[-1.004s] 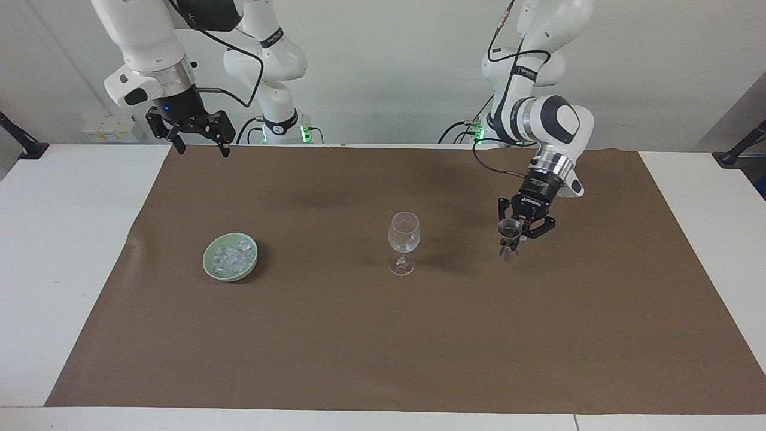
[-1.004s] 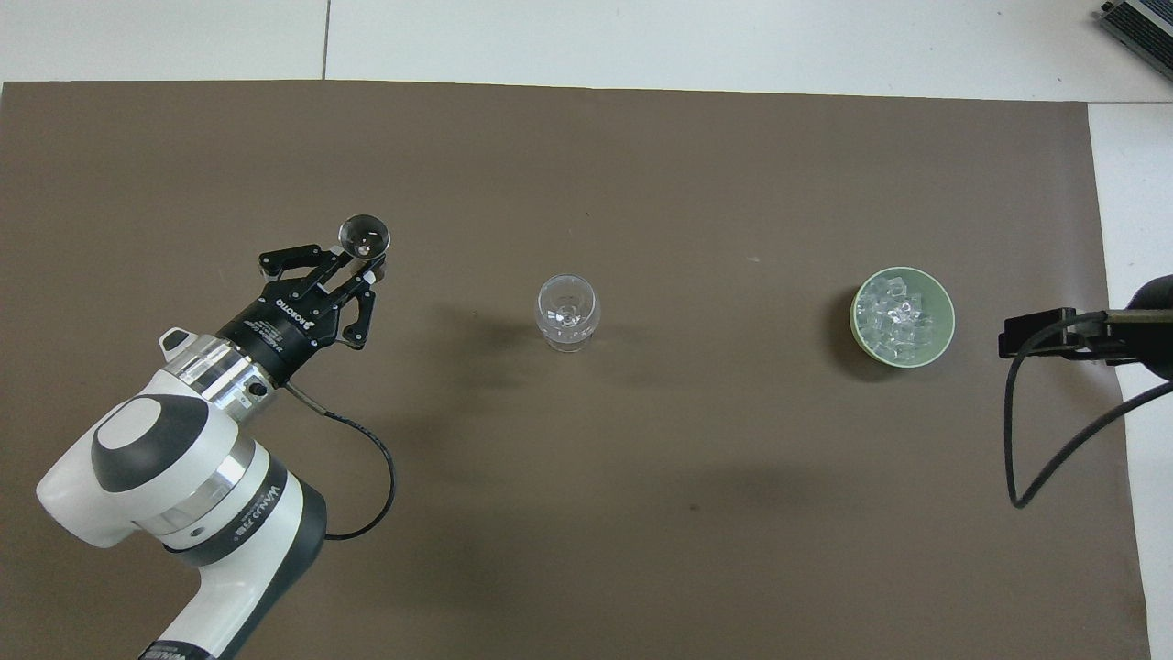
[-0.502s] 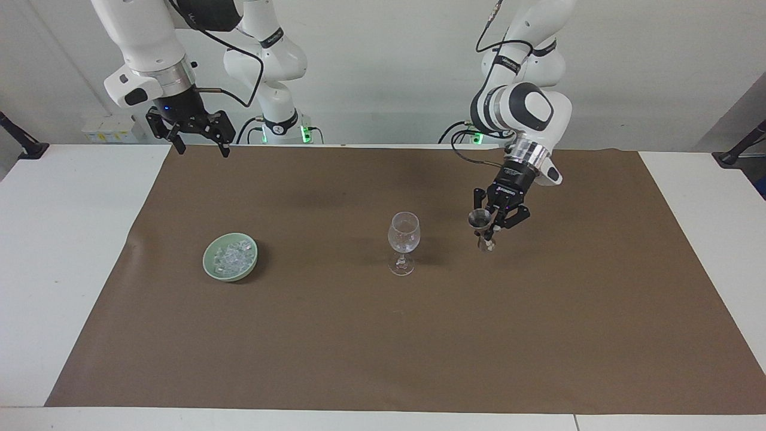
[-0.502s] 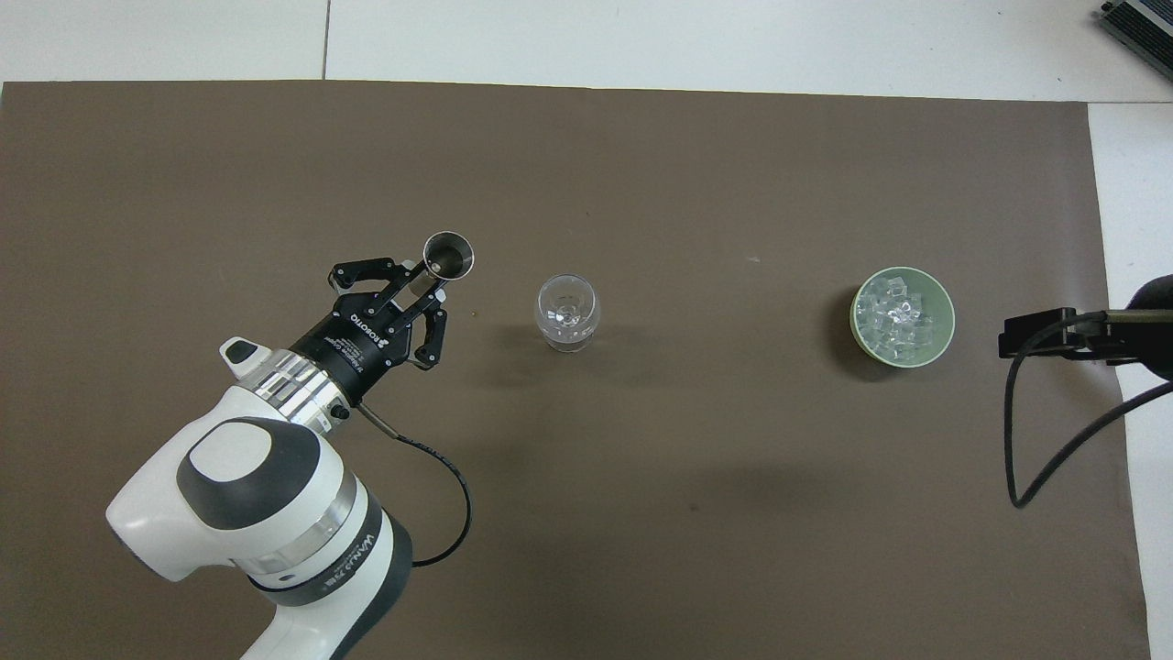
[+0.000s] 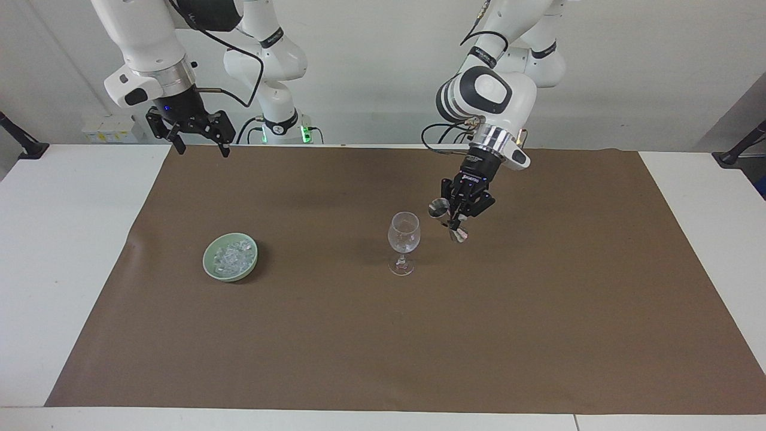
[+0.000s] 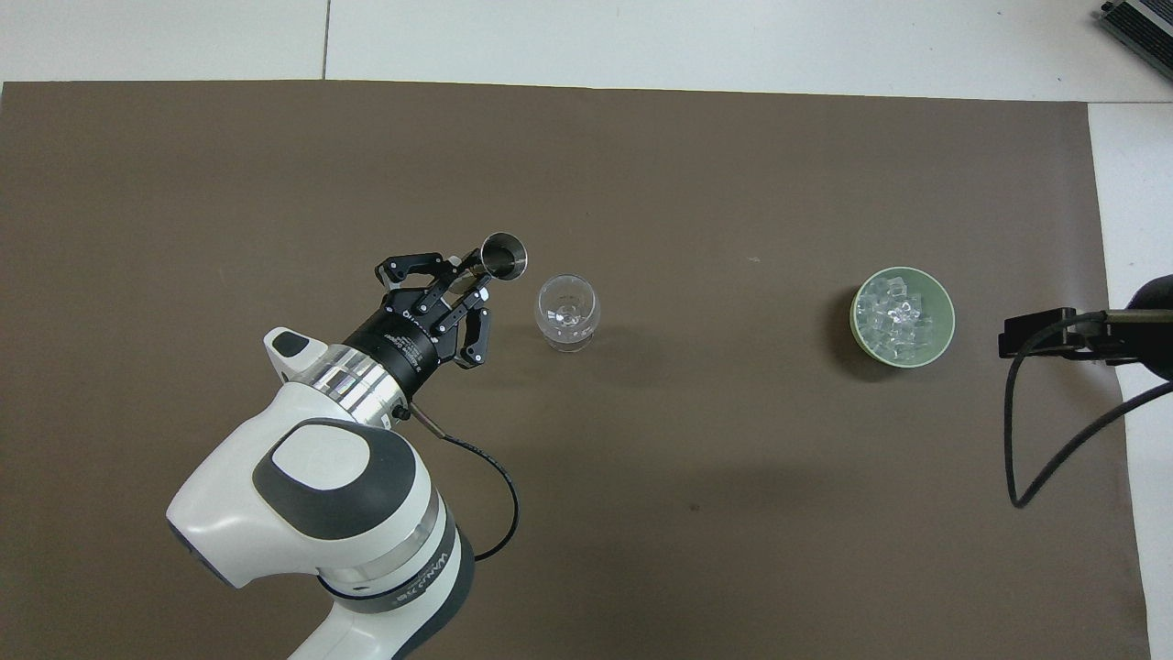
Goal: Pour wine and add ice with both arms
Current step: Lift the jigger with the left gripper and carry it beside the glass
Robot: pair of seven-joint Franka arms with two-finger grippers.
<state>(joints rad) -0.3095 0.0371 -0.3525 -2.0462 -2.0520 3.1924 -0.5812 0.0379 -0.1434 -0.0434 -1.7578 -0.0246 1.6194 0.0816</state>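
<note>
A clear stemmed wine glass (image 5: 404,234) (image 6: 567,312) stands upright mid-mat. My left gripper (image 5: 458,220) (image 6: 472,280) is shut on the waist of a small metal jigger (image 5: 440,209) (image 6: 504,255). It holds the jigger in the air beside the glass, tilted with its mouth toward the glass rim. Any wine is hidden from me. The ice (image 5: 232,254) (image 6: 896,313) lies as several clear cubes in a green bowl (image 5: 206,263) (image 6: 948,323) toward the right arm's end. My right gripper (image 5: 200,143) waits open, raised over the mat's edge at the right arm's end.
A brown mat (image 5: 359,347) (image 6: 687,165) covers most of the white table (image 5: 60,239). A black cable (image 6: 1035,458) hangs from the right arm over the mat's edge beside the bowl.
My left gripper has carried the jigger from the left arm's end of the mat to just beside the wine glass and tipped it toward the glass. The right arm has not moved.
</note>
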